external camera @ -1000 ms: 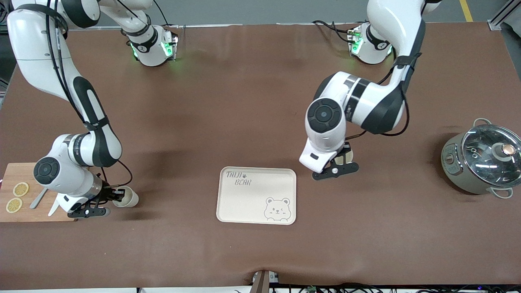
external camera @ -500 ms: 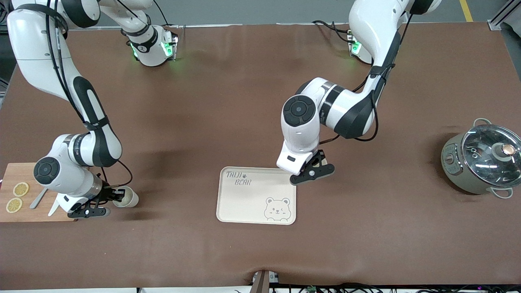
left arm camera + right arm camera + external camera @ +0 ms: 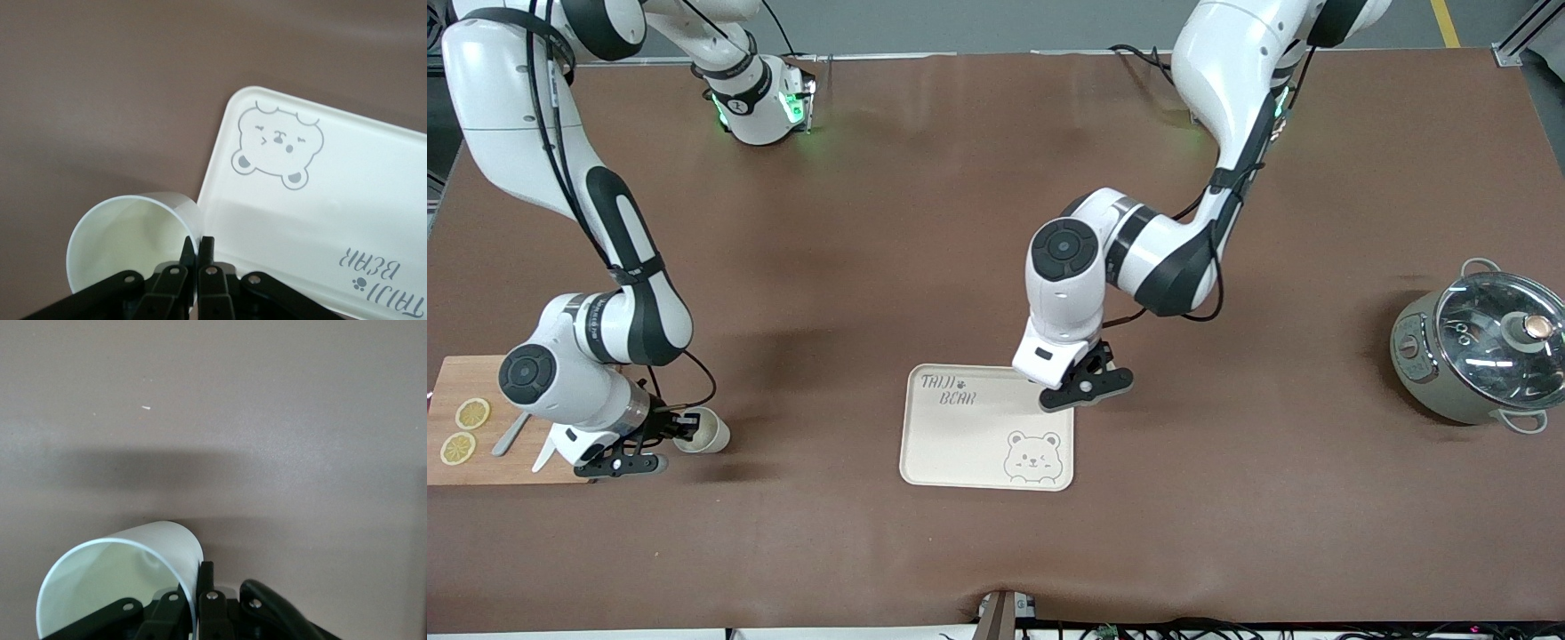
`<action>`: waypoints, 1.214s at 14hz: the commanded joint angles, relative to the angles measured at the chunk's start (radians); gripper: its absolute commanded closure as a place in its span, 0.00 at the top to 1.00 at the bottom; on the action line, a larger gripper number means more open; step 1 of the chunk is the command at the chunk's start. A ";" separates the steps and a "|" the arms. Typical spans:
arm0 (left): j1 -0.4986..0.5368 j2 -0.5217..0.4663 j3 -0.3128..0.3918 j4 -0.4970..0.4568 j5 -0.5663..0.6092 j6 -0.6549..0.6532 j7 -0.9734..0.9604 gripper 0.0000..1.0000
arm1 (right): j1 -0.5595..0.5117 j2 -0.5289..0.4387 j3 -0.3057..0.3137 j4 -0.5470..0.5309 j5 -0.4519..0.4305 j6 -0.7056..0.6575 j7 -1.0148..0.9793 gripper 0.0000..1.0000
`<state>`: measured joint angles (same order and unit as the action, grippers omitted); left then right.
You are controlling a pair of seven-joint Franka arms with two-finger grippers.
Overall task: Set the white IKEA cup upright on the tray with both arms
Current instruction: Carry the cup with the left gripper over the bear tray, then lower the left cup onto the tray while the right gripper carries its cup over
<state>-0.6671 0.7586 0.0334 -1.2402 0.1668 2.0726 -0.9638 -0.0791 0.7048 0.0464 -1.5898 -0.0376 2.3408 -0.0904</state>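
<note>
Front view, tray (image 3: 969, 444): flat on the brown tabletop (image 3: 996, 551), nothing standing in it; the lettering is at one corner and the bear at the corner diagonal to it.
Front view, left gripper (image 3: 1087, 382): over the tray's edge toward the left arm's end; its cup is hidden under the hand here.
Front view, right gripper (image 3: 680, 428): well apart from the tray, toward the right arm's end, clamped on a white cup (image 3: 703, 430) that is tipped with its mouth away from the tray's end.
Front view, cutting board (image 3: 480, 427): just beside the right gripper, carrying two lemon slices (image 3: 464, 430).
Front view, pot (image 3: 1476, 351): well apart from the tray at the left arm's end, glass lid on.

Left wrist view, left gripper (image 3: 197, 252): fingers pinched together on the rim of a second white cup (image 3: 130, 233), empty, just beside the tray (image 3: 347, 200).

Right wrist view, right gripper (image 3: 200, 577): clamped on the wall of the white cup (image 3: 120, 577), which is empty, with tabletop (image 3: 267, 420) below.
</note>
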 commanded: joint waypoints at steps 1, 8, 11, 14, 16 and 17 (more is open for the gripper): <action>-0.026 0.097 0.003 0.088 -0.003 0.018 -0.048 0.00 | -0.001 -0.031 0.009 0.054 0.016 -0.102 -0.002 0.00; -0.055 0.156 0.003 0.127 -0.003 0.073 -0.119 0.00 | 0.027 -0.067 0.020 0.197 0.064 -0.351 0.081 0.00; -0.062 0.171 0.006 0.128 -0.003 0.095 -0.128 0.00 | 0.077 -0.094 0.021 0.205 0.067 -0.385 0.208 0.00; -0.069 0.188 0.010 0.128 -0.003 0.119 -0.131 0.00 | 0.123 -0.116 0.021 0.205 0.097 -0.397 0.313 0.00; -0.069 0.192 0.010 0.128 -0.003 0.122 -0.131 0.00 | 0.148 -0.133 0.021 0.205 0.136 -0.399 0.372 0.00; -0.069 0.192 0.011 0.128 -0.003 0.122 -0.130 0.00 | 0.163 -0.134 0.021 0.205 0.143 -0.406 0.411 0.00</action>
<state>-0.7261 0.9318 0.0314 -1.1483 0.1667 2.1964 -1.0803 0.0642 0.5951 0.0724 -1.3813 0.0730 1.9585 0.2545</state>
